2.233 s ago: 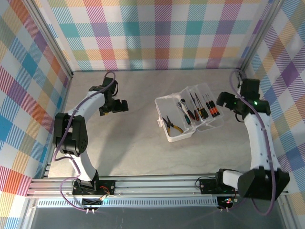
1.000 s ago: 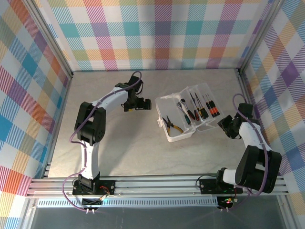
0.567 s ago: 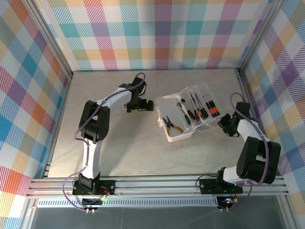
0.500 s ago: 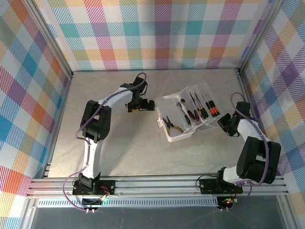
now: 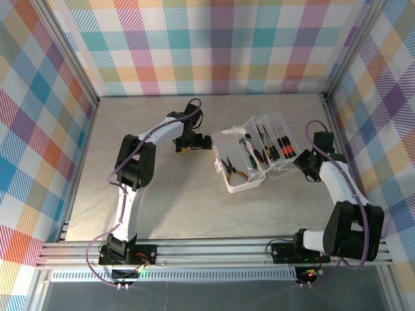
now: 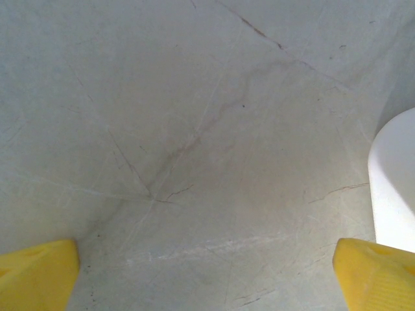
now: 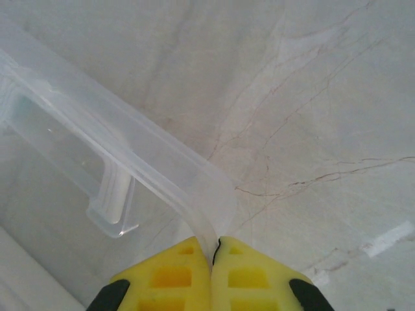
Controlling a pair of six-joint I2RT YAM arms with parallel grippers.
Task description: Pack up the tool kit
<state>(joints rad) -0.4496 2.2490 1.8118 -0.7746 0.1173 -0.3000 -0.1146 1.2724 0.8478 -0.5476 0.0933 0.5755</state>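
Tool case (image 5: 241, 176) sits open on the counter (image 5: 168, 201), right of centre, turned at an angle. The yellow-handled pliers (image 5: 233, 170) lie in the white half. The red-and-black screwdrivers (image 5: 277, 149) are lined up in the clear half (image 5: 285, 170), with the chrome ratchet (image 5: 248, 145) near the middle between the two.

The right hand (image 5: 299, 162) is at the case's right side. In the wrist view it (image 7: 213, 251) is clenched on the corner rim of that clear half (image 7: 149, 155), with the plastic pinched between the yellow fingertips (image 7: 175, 272).

The left hand (image 5: 194, 144) hangs just left of the case, spread wide and holding nothing. In its wrist view (image 6: 207, 275), the case's white edge (image 6: 395, 188) is just beside one fingertip (image 6: 376, 278); I can't tell if they touch.
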